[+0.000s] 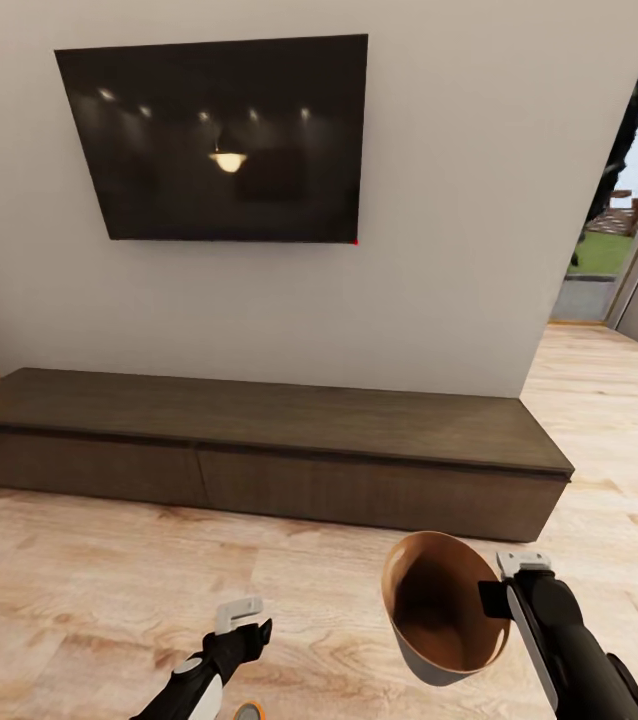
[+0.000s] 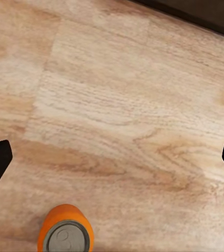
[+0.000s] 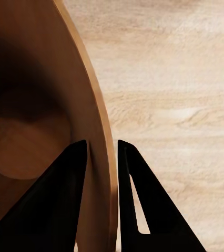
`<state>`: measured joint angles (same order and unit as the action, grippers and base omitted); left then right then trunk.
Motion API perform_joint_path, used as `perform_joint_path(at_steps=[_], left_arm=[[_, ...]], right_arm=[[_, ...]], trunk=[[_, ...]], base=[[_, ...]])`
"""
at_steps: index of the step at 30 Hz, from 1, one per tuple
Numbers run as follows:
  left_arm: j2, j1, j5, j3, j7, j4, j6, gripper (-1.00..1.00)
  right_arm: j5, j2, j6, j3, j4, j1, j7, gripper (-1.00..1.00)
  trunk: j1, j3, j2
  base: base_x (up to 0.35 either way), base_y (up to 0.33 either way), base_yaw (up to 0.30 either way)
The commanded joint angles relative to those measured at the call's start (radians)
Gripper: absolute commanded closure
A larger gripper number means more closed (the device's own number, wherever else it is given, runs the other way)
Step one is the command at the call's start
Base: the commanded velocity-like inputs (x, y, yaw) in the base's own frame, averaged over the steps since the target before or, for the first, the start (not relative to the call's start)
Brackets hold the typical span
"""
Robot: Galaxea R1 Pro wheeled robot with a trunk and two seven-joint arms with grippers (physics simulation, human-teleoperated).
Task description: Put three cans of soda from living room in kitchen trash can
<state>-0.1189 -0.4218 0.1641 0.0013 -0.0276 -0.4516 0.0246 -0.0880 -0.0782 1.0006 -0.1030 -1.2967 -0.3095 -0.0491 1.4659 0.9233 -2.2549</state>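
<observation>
We see the right gripper (image 3: 101, 152) clamped on the trash can's (image 1: 439, 600) rim, one finger inside, one outside, holding it above the wood floor (image 1: 89, 570) before the cabinet (image 1: 259, 440). The left gripper (image 1: 242, 622) hangs spread wide over an upright soda can (image 2: 65, 231) on the floor.

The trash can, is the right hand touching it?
Touching. The right wrist view shows the right hand with one finger inside and one outside the trash can, pinching its rim.

Black arms with white panels, pale grey wrist brackets, black tapered fingers (image 3: 64, 199)
</observation>
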Motion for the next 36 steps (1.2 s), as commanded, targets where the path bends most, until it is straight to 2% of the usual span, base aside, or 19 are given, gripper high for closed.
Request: perform_joint_path(at_steps=[1,36], left_arm=[[0.000,0.000,0.000,0.000,0.000,0.000,0.000,-1.00],[0.006,0.000,0.000,0.000,0.000,0.001,-0.003,-1.00]], right_arm=[[0.007,0.000,0.000,0.000,-0.001,0.000,0.000,1.00],[0.008,0.000,-0.002,0.002,-0.039,0.000,0.000,1.00]], trunk=[[0.000,0.000,0.000],[0.000,0.052,0.000]], base=[[0.000,0.000,0.000],[0.000,0.000,0.000]])
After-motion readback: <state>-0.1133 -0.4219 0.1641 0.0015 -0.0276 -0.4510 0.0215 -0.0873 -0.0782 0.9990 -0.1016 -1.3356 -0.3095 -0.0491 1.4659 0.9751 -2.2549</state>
